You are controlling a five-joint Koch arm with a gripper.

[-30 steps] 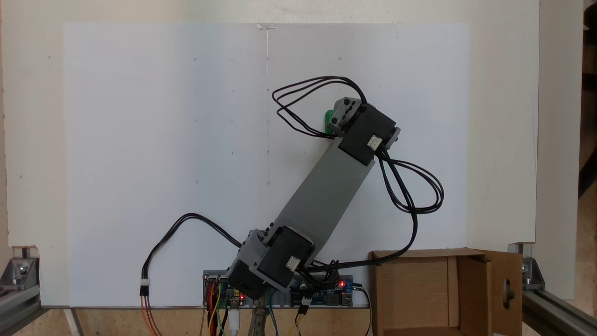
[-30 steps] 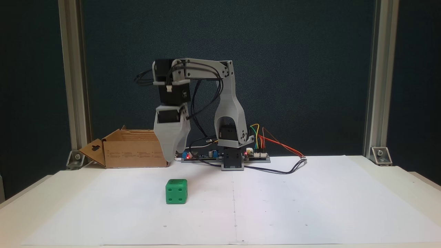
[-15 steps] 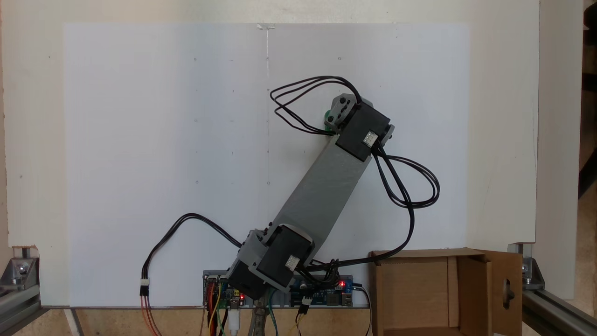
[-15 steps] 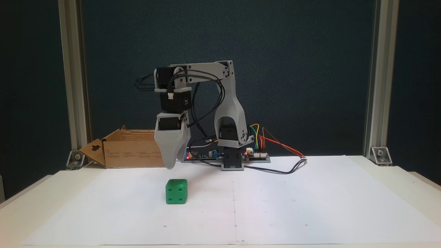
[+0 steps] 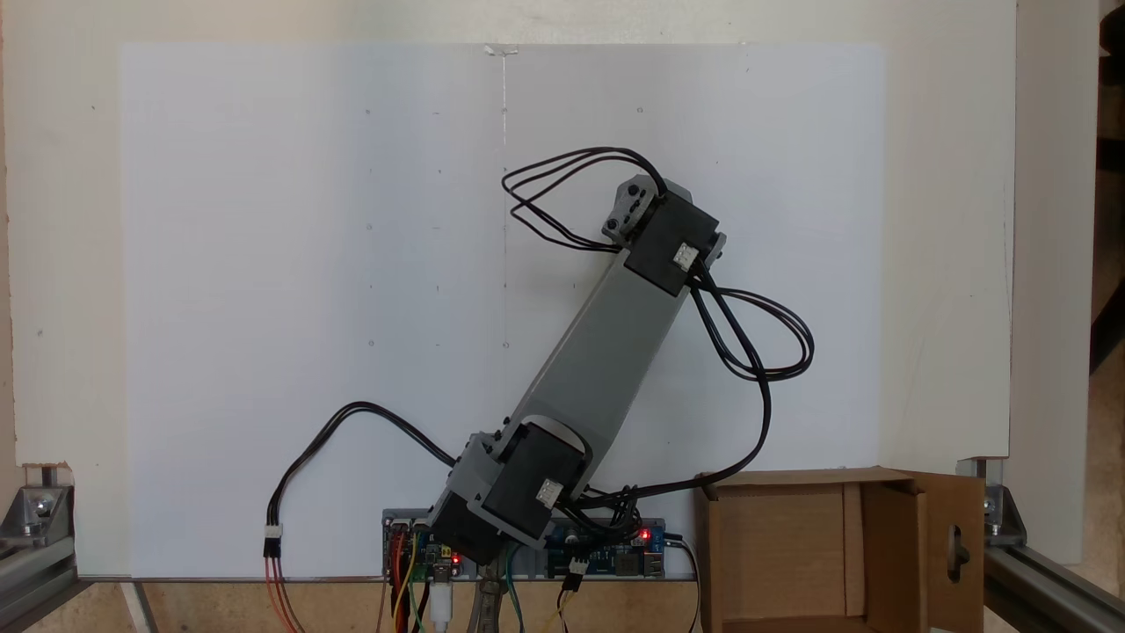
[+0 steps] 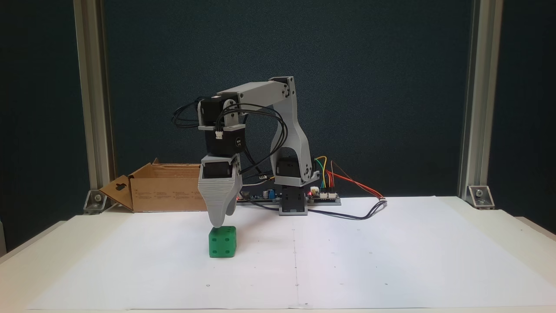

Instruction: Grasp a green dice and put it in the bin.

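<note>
One green dice (image 6: 222, 241) sits on the white paper (image 6: 347, 256) that covers your worktop (image 6: 499, 221), and your hand (image 6: 218, 222) hangs straight above it, pointing down. In the fixed view from the front, the tip of the hand meets the top edge of the cube at its rear left corner; you cannot tell from that angle whether it touches the cube or stands just behind it. The hand's two halves line up one behind the other there, so you cannot tell whether it is spread or clenched. It grips nothing that you can see. The dice rests flat, with a four-pip face towards the front camera and a two-pip face to the right.

In the fixed view from above, the arm (image 5: 606, 352) reaches up and to the right from its base, and its wrist block covers the hand and the cube below it.

Your bin (image 6: 167, 191) stands well apart from the hand, behind it and to the left in the front view, near the edge of the worktop. Seen from above, the bin (image 5: 879, 563) sits at the lower right, open at the top with its flaps spread, one flap bearing a keyhole cutout. The part of its inside that shows from above is bare cardboard.
</note>
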